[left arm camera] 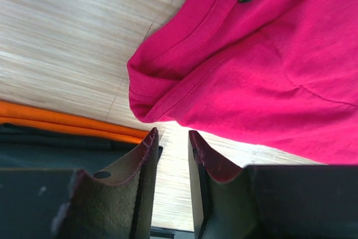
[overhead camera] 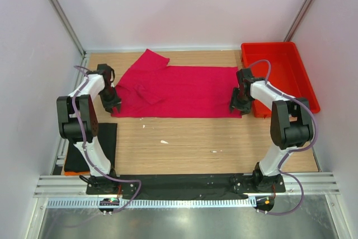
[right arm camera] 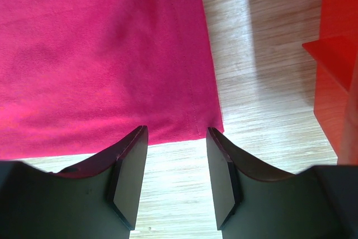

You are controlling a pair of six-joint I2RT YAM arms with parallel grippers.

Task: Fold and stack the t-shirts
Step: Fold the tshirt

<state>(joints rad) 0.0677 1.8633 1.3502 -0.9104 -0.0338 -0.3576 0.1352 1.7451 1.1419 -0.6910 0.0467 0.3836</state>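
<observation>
The crimson-pink t-shirt (overhead camera: 179,90) lies spread flat across the middle of the table, one sleeve sticking out at the back left. My left gripper (overhead camera: 116,107) is open and empty at the shirt's near-left corner. In the left wrist view my left gripper (left arm camera: 172,132) has its tips just short of the bunched collar-side edge (left arm camera: 151,90), not touching it. My right gripper (overhead camera: 236,107) is open and empty at the near-right corner; in the right wrist view my right gripper (right arm camera: 177,130) has its tips at the hem corner (right arm camera: 196,121). A flat black cloth (overhead camera: 105,138), apparently the black t-shirt, lies at the near left.
The rigid red tray (overhead camera: 299,68) stands at the right edge, close to my right arm, and also shows in the right wrist view (right arm camera: 335,71). An orange strip (overhead camera: 72,167) shows under the black cloth, also in the left wrist view (left arm camera: 56,118). Small white specks lie on the wood in front of the shirt.
</observation>
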